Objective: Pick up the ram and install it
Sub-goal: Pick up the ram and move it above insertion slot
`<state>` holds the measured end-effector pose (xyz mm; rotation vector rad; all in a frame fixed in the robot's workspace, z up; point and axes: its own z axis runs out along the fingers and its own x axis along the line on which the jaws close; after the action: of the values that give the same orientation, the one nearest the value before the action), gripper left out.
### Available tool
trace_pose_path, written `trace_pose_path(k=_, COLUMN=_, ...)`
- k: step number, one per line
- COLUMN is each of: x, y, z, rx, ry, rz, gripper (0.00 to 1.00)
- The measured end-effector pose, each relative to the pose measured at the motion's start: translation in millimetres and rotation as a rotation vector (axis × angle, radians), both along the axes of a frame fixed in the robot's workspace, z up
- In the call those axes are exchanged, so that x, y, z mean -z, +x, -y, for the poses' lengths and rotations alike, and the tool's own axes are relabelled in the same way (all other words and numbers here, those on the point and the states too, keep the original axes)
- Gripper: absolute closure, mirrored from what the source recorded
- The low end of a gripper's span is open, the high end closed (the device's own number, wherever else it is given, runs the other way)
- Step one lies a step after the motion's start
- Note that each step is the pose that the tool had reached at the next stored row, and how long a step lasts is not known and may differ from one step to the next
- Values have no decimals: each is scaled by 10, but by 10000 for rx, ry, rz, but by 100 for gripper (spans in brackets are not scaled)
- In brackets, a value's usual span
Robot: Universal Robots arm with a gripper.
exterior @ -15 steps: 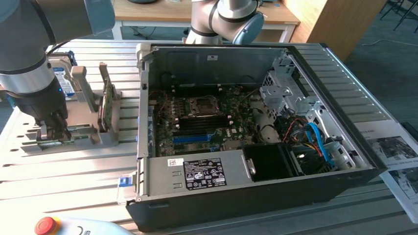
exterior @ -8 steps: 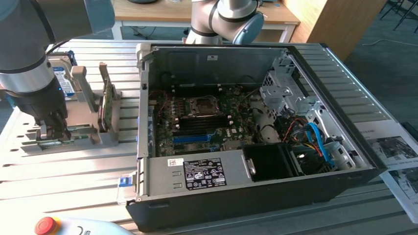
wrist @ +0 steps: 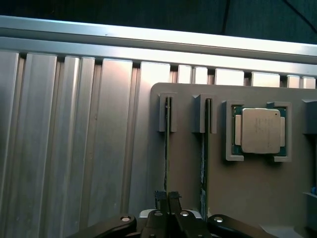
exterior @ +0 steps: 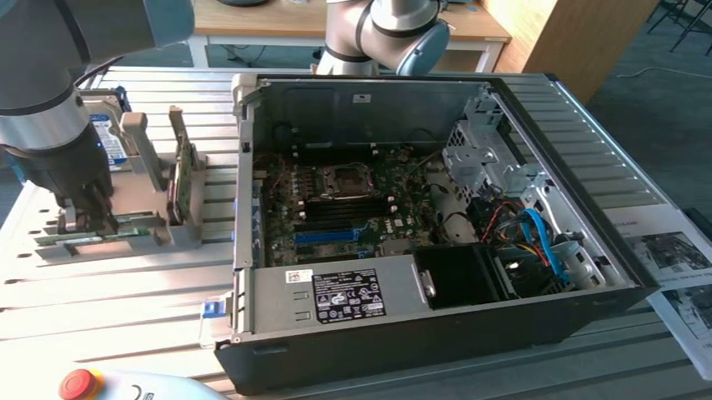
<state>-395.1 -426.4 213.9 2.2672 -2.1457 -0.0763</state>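
Fingers (wrist: pixel 160 196) of the black gripper (wrist: pixel 167 197) are clamped on the thin green ram stick (wrist: pixel 167 141), which stands on edge in a grey slotted holder (wrist: pixel 257 193) on the ribbed aluminium bench (wrist: pixel 74 148), beside a matching stick (wrist: pixel 204 148).

Exterior view high, set back, angled down over table (exterior: pixel 112 308), wrist view close behind gripper (wrist: pixel 167 197), straight down, shared grey holder (exterior: pixel 178 236), exterior view's left.
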Motion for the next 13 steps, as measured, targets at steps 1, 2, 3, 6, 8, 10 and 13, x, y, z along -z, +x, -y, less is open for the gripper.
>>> trace_pose_path(k=1, x=-12, y=1, z=0, rx=0, ry=0, rz=-1, gripper=88)
trace_pose_path(k=2, x=-23, y=2, z=0, rx=0, ry=0, rz=-1, gripper=88)
trace_pose_path(k=3, x=-34, y=3, z=0, rx=0, ry=0, rz=0, gripper=88)
trace_pose_path(k=6, x=-70, y=6, z=0, rx=1, ry=-1, rz=0, gripper=88)
trace_pose_path(k=8, x=-96, y=8, z=0, rx=1, ry=-3, rz=-1, gripper=88)
trace_pose_path(k=10, x=-121, y=10, z=0, rx=0, ry=-3, rz=0, gripper=88)
trace_pose_path(k=13, x=-172, y=15, z=0, rx=0, ry=-7, rz=0, gripper=88)
